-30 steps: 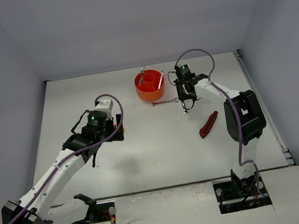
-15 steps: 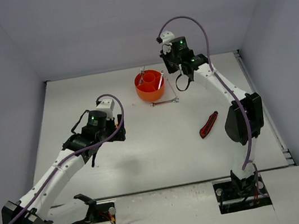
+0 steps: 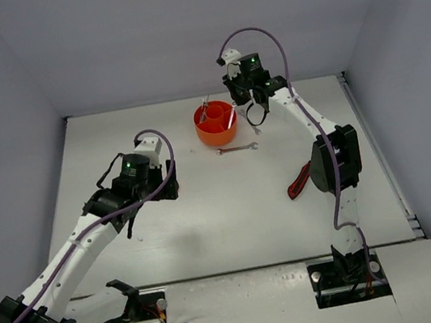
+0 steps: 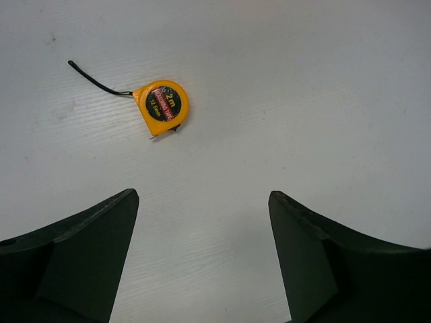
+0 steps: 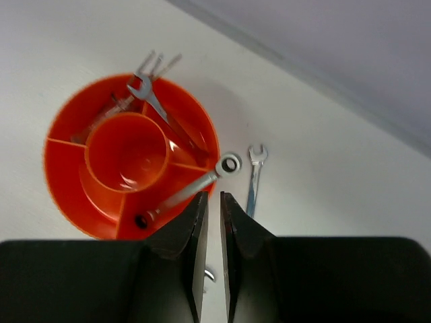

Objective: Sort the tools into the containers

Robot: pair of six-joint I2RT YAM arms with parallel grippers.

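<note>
The right gripper (image 5: 214, 200) is nearly shut, empty, and hangs in the air just right of the orange tub (image 3: 218, 136), which stands at the far middle of the desk (image 3: 208, 220). Some wrenches (image 5: 156, 108) lean in the outer compartments of the tub. On the desk, just on the near side of the tub, lies another wrench (image 3: 237, 149). The left gripper (image 4: 202, 259) is released, its jaws wide apart, above the left part of the desk. The tape measure (image 4: 163, 103) lies ahead of it, not touched. The utility knife (image 3: 295, 190) lies at the right, partly hidden by the right arm.
</note>
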